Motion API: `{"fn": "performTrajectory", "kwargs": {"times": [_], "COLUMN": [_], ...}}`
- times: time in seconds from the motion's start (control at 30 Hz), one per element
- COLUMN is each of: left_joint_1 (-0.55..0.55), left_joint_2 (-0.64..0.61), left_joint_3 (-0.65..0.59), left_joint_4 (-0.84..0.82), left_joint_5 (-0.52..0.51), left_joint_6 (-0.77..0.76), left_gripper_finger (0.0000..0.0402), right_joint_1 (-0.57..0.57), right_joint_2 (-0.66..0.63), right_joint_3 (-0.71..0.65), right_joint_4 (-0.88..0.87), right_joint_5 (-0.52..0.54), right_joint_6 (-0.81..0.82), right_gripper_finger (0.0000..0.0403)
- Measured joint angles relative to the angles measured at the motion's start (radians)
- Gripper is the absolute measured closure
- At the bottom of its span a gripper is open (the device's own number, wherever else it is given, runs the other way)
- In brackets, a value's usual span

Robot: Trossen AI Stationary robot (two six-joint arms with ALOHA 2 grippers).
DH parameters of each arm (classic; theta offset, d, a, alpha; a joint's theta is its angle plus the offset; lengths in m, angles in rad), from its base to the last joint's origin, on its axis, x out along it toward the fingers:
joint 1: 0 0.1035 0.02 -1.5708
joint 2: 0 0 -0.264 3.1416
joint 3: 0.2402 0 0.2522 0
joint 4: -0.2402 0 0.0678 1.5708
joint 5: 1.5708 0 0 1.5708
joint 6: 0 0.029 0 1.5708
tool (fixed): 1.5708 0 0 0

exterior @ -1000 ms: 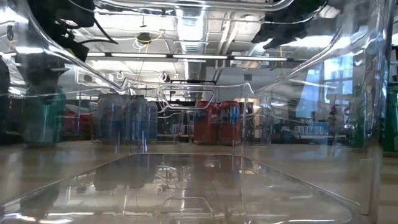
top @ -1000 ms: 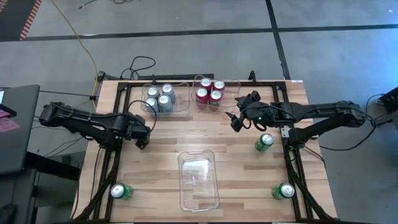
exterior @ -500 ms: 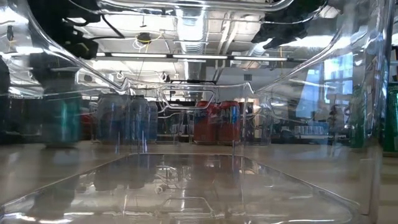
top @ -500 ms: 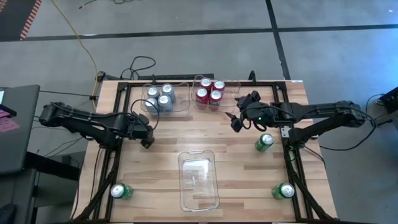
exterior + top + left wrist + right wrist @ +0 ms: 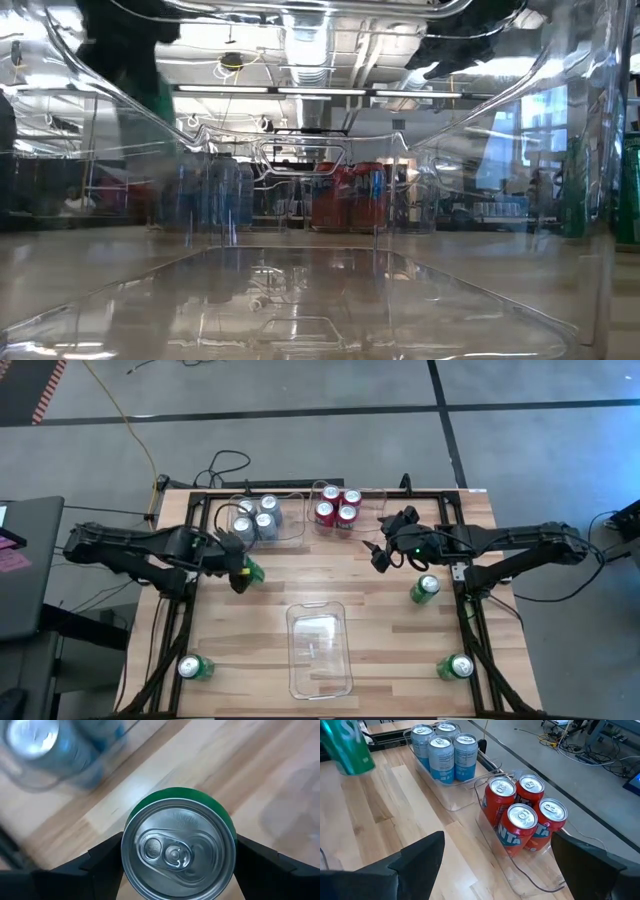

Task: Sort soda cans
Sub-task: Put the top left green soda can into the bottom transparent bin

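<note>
From above, your left gripper (image 5: 243, 572) is pinching a green can (image 5: 250, 571) over bare wood, just in front of the bin of silver cans (image 5: 256, 518) and well clear of the empty clear bin (image 5: 320, 650) nearer the front edge. Your right gripper (image 5: 381, 556) is waiting with fingers spread beside the bin of red cans (image 5: 337, 508). Three more green cans are standing apart: one near the right rail (image 5: 424, 589), one at each front corner (image 5: 196, 667) (image 5: 455, 666).

The low view is looking through the empty bin's wall (image 5: 320, 300); the silver cans (image 5: 212, 198) and red cans (image 5: 350, 197) are sitting at the far side.

Your left wrist view is showing the green can's silver top (image 5: 178, 850) between both fingers (image 5: 107, 855), open tabletop (image 5: 240, 765) beyond.

Your right wrist view is showing wide-set fingers (image 5: 420, 855), four silver cans (image 5: 445, 751), four red cans (image 5: 525, 815), and the held green can (image 5: 350, 747) raised farther off.
</note>
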Motion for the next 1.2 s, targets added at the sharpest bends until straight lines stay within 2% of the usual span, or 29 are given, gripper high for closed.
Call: {"fn": "performTrajectory", "kwargs": {"times": [0.27, 0.8, 0.97, 1.2], "left_joint_1": [-0.056, -0.185, -0.229, -0.267], "left_joint_2": [0.113, 0.537, 0.626, 0.708], "left_joint_3": [0.222, 0.656, 0.721, 0.724], "left_joint_4": [0.003, 0.002, 0.002, 0.0], "left_joint_5": [0.003, 0.052, 0.051, 0.052], "left_joint_6": [0.128, 0.321, 0.347, 0.357], "left_gripper_finger": [0.0101, 0.0098, 0.0098, 0.0097], "right_joint_1": [0.0, 0.0, 0.0, 0.0], "right_joint_2": [0.0, 0.0, 0.0, 0.0], "right_joint_3": [0.0, 0.0, 0.0, -0.01], "right_joint_4": [-0.011, -0.061, -0.067, -0.092], "right_joint_5": [0.0, 0.0, 0.0, 0.002], "right_joint_6": [0.0, 0.001, 0.001, 0.042], "right_gripper_finger": [0.0023, 0.0023, 0.0023, 0.0023]}}
